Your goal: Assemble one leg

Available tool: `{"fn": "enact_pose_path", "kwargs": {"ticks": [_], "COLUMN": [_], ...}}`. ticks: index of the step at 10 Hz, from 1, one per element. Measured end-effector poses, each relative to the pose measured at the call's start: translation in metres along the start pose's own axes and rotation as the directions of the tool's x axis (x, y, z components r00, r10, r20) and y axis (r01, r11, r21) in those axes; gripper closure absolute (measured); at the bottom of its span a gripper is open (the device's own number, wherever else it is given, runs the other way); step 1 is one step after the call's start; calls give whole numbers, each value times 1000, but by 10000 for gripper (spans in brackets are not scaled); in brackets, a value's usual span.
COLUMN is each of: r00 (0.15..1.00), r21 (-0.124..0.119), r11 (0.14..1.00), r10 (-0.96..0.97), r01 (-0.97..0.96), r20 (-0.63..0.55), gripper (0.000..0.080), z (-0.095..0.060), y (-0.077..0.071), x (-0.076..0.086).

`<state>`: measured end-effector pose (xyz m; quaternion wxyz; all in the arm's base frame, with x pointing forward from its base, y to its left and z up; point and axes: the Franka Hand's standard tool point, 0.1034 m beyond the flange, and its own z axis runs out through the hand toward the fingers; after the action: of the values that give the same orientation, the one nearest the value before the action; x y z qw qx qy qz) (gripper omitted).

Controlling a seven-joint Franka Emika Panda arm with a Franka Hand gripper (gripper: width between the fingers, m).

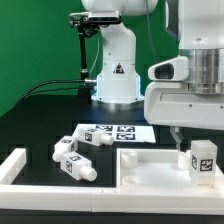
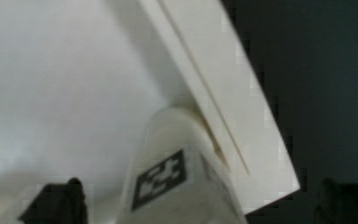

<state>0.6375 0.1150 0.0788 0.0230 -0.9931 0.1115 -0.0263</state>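
A short chunky white plastic leg with black-and-white square tags is seen standing upright on the large flat white square tabletop with a raised rim, close to the corner at the exterior view's right. The arm's tool is held directly above it, so that the leg lies straight below the tool and its long axis runs vertically, in line with the approach. In the wrist view the leg is seen from the side at a slant between the two dark fingertips, which are spread wide and touch nothing; the tool is thus apart and holds nothing. The raised rim passes just beside the leg in that view. The leg is judged to be seated but perhaps not yet screwed home. Several similar white pegs are left lying on the black bench, near a thin marker board.
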Motion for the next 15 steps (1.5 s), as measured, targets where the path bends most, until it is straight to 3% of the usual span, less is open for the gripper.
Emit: {"fn": "enact_pose_path", "kwargs": {"ticks": [2,5,6,7,8,10,13,15], "r00": [982,990,995,999,997,951,712,433], "r21": [11,9,12,14,15,20,27,39], "r11": [982,991,996,1000,998,952,711,432], "r10": [-186,-135,-92,-14,63,306,703,901], "r01": [186,136,93,15,-62,-305,-702,-901], "r20": [-26,-43,-42,-41,-39,-36,2,33], "gripper": [151,165,337,337,513,513,513,512], "z": [0,1,1,1,2,3,3,4], "y": [-2,-1,-1,-1,2,4,6,4], "x": [4,5,5,5,5,6,6,4]}}
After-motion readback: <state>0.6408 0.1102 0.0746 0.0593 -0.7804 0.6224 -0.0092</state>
